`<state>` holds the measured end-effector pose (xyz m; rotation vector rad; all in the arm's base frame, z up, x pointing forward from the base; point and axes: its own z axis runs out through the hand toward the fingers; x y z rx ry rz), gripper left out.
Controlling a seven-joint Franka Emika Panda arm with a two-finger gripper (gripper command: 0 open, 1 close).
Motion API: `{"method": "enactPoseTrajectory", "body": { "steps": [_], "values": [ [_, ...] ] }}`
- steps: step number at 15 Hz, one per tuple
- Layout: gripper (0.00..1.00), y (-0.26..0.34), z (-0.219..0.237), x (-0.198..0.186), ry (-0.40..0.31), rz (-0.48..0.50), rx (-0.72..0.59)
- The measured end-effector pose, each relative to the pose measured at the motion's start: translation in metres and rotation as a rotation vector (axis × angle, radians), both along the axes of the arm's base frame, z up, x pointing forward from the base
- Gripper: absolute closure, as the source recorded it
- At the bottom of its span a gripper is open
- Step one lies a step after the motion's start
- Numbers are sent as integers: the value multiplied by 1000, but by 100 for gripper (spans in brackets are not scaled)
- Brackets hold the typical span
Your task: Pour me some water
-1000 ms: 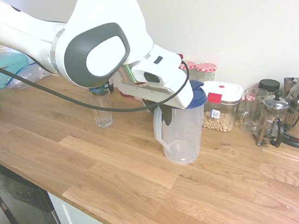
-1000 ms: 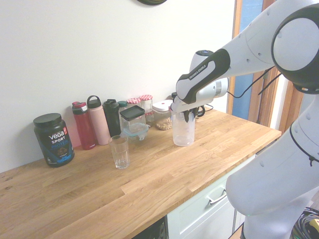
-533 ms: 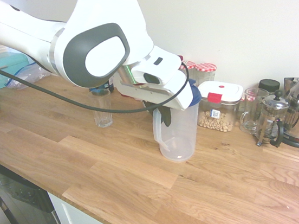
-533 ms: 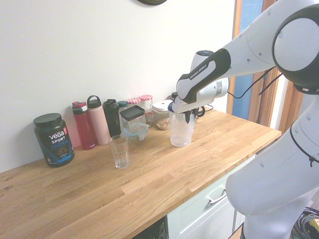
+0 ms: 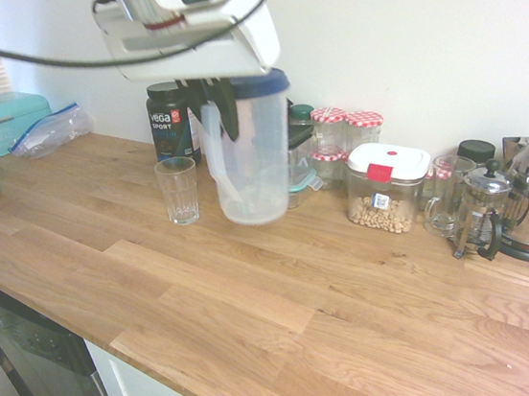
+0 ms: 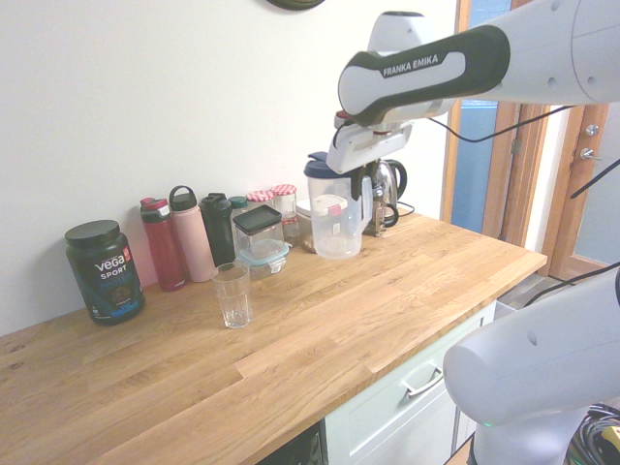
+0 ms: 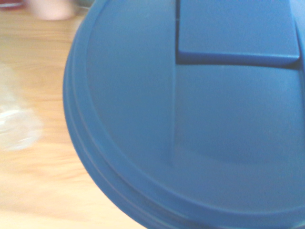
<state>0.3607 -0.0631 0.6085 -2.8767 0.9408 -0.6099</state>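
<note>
Gripper and jug: glass on the handle side

Gripper [image 5: 212,108], one, two-fingered: clenched on the handle [image 5: 217,155] of the jug. Jug [image 5: 251,151], clear plastic: directly by the fingers, hanging from them, long axis near upright, its base looking lifted from the counter [image 5: 189,294]. Lid [image 6: 325,169], blue: fitted, just beside the fingertips. Glass [image 6: 232,295], one, upright on the counter: lower than the gripper and apart from it; in the first exterior view, off on the handle side of the jug.

Relation of note: the handle appears to lie between jug body and glass in that view. Judged from this, the pour would call for carrying the jug towards the glass and turning its spout that way before tipping.
</note>
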Motion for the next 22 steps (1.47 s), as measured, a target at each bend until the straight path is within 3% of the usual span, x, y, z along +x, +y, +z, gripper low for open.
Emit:
{"method": "enactPoseTrajectory", "body": {
  "steps": [7, 11, 18, 22],
  "values": [
    [100, 82, -8, 34, 172, 394, -110],
    [100, 129, -16, 40, 287, 565, -250],
    [100, 151, -34, 75, 485, 741, -609],
    [100, 158, -52, 103, 550, 774, -686]
  ]
}}
